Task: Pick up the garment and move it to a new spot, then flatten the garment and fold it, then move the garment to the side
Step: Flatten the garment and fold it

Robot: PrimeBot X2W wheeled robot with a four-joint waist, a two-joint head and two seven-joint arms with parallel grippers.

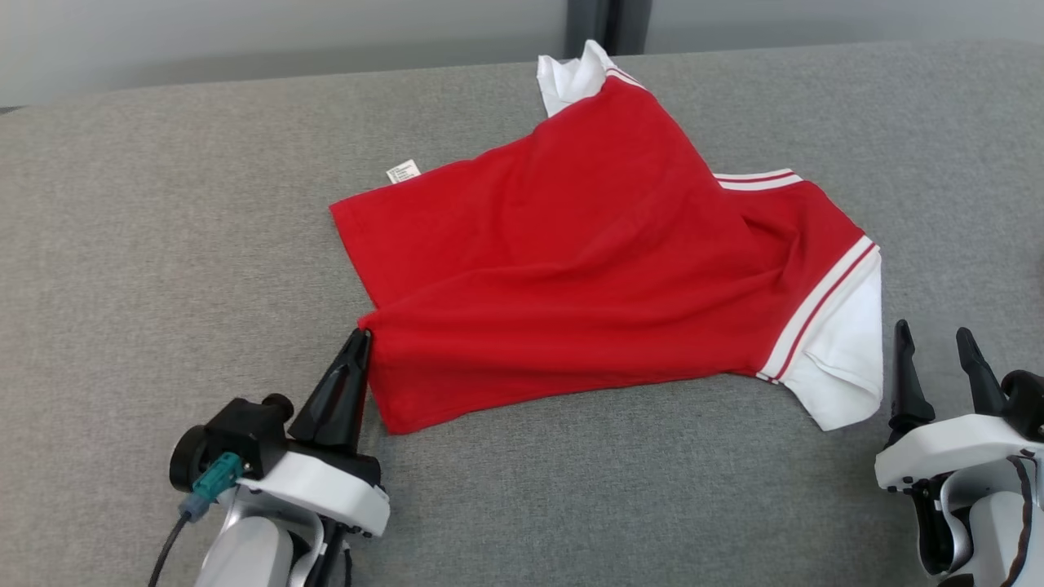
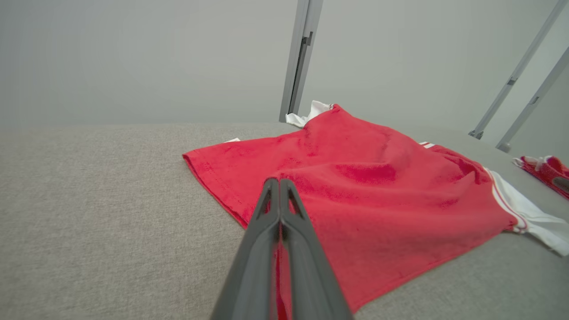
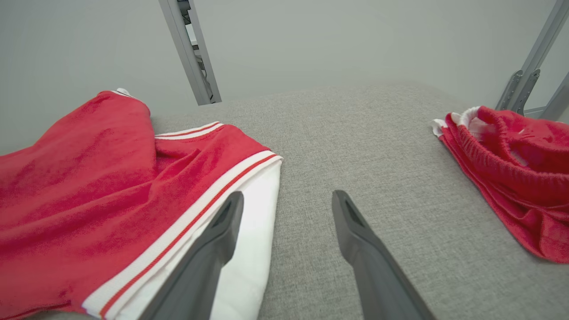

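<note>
The garment [image 1: 587, 244] is a red shirt with white sleeves and red-and-white striped trim, lying rumpled on the grey fabric surface [image 1: 163, 244]. My left gripper [image 1: 361, 334] is shut on the shirt's near left hem. In the left wrist view the closed gripper [image 2: 279, 181] has red cloth [image 2: 378, 200] pinched between its fingers. My right gripper [image 1: 933, 330] stands open just right of the white sleeve [image 1: 848, 359], with nothing in it. In the right wrist view the open gripper [image 3: 288, 195] has its left finger over the sleeve's edge [image 3: 253, 231] of the shirt [image 3: 89, 186].
A second red knitted piece [image 3: 511, 169] lies on the surface to the right, also seen as the red piece [image 2: 544, 171] in the left wrist view. A white label [image 1: 403, 171] sticks out at the shirt's far edge. Grey metal posts [image 2: 300, 58] rise behind the surface.
</note>
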